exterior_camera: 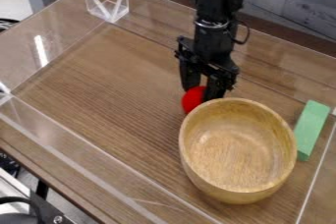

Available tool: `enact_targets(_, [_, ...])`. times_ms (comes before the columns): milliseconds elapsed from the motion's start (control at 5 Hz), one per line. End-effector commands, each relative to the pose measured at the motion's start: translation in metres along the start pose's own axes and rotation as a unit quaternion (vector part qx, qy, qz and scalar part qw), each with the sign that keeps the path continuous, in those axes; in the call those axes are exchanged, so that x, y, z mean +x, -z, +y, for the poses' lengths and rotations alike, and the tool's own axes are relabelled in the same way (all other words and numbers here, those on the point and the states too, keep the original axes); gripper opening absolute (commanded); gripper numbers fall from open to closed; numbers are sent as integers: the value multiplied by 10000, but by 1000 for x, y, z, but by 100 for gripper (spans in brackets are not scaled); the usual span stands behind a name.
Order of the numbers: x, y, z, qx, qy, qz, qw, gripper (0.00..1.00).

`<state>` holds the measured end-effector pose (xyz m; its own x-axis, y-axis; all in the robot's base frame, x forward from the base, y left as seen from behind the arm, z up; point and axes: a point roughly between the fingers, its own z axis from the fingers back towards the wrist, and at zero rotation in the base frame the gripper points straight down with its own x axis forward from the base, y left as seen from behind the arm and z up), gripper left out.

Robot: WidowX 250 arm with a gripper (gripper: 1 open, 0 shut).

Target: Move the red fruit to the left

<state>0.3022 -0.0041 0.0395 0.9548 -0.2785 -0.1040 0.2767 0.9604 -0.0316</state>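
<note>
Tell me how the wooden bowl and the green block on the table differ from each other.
The wooden bowl is round and hollow; the green block is a solid rectangular bar. The bowl is pale tan wood with visible grain, while the block is a flat light green. The bowl is far larger than the block. The bowl sits just below the gripper; the block lies further right, by the clear wall. Both rest on the wooden table.

Arm reaching straight down
The black gripper (203,84) points vertically at the tabletop, its two fingers (188,74) drawn fairly close together, wrist upright above.
</note>
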Motion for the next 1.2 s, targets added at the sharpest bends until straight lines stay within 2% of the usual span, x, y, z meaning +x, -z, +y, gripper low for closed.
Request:
enact_targets(0, [3, -5, 7, 119, 32, -118, 9999, 0])
enact_targets(200, [4, -4, 11, 140, -6, -132, 9998, 100])
enact_targets(400, [4, -3, 14, 177, -35, -159, 9997, 0])
enact_targets(600, [5, -2, 17, 224, -29, -181, 9996, 0])
enact_targets(800, [4, -3, 18, 230, -61, -219, 9995, 100])
enact_targets(1000, [3, -3, 18, 246, -72, -259, 9993, 100])
